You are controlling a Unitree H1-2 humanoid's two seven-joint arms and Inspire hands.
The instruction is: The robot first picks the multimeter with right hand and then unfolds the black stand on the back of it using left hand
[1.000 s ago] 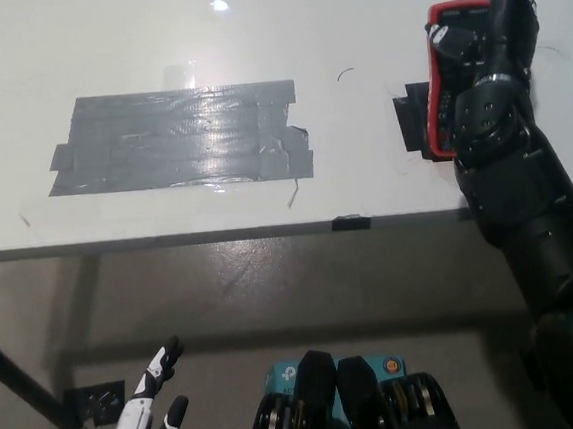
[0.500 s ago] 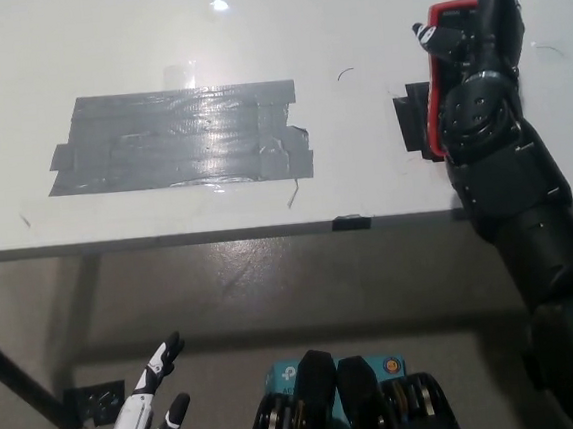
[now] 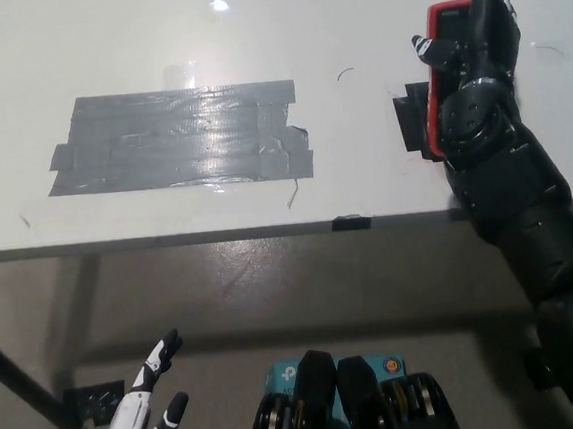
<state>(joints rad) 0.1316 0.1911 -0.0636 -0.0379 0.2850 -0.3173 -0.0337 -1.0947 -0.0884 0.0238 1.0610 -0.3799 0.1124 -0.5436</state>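
The black right hand [image 3: 469, 58] lies over the multimeter [image 3: 441, 30] at the far right of the white worktop [image 3: 250, 27]. Its fingers are spread across the top of the instrument, one reaching past the far end and the thumb sticking out on the left side of the red case. Whether the fingers actually grip the multimeter or only rest on it cannot be told from this view, as the hand covers most of the body. Only the red upper-left edge and corner of the multimeter show from under the hand; it lies flat on the worktop, its long side running away from the robot. Just to the left of the wrist, a small black patch [image 3: 414, 118] lies on the worktop, partly hidden by the arm; what it is cannot be told.

Well to the left of the right hand, a broad patch of grey tape [image 3: 180, 138] is stuck on the worktop, near the front edge.

The white left hand [image 3: 144, 418] rests low, below the worktop's front edge and far from the multimeter, with its fingers apart and holding nothing. Beside it on the floor lies a small dark plate [image 3: 92, 402].
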